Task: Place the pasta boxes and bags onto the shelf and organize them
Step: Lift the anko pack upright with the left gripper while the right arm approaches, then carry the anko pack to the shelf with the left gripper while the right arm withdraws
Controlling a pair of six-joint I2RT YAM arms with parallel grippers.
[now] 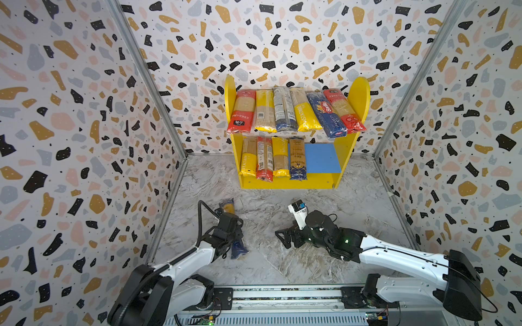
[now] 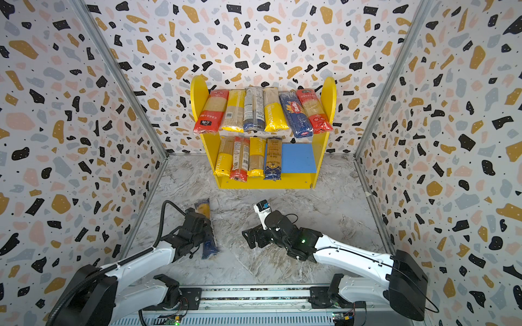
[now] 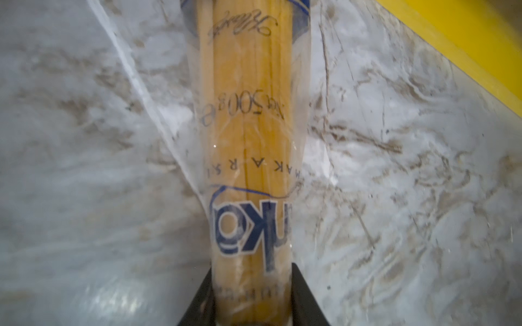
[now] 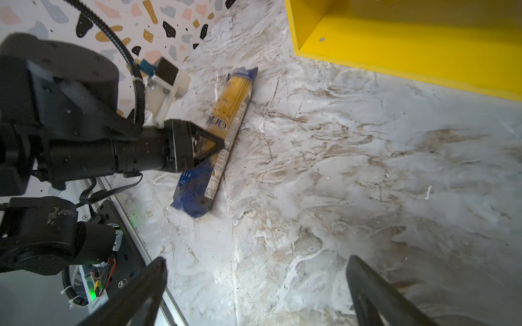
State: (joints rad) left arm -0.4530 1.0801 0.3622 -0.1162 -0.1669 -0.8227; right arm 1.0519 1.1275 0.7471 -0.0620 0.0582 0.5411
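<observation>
A spaghetti packet (image 1: 229,208) with a clear window and dark blue ends lies on the marble floor at front left, also seen in the right wrist view (image 4: 235,93). My left gripper (image 1: 234,229) is shut across its middle; the black fingers (image 3: 296,282) press both sides of the packet (image 3: 248,113). My right gripper (image 4: 257,259) stands open over bare floor, right of the packet, with nothing between its fingers; in both top views it (image 1: 282,238) points left. The shelf (image 1: 359,96) at the back carries several packets on its upper board and several on the left of its blue lower board (image 1: 322,158).
The right part of the blue lower board (image 2: 298,158) is bare. The shelf's yellow base (image 4: 409,56) lies ahead of the right gripper. Patterned walls (image 1: 84,141) close in left, right and back. The arms' mounting rail (image 1: 282,296) runs along the front.
</observation>
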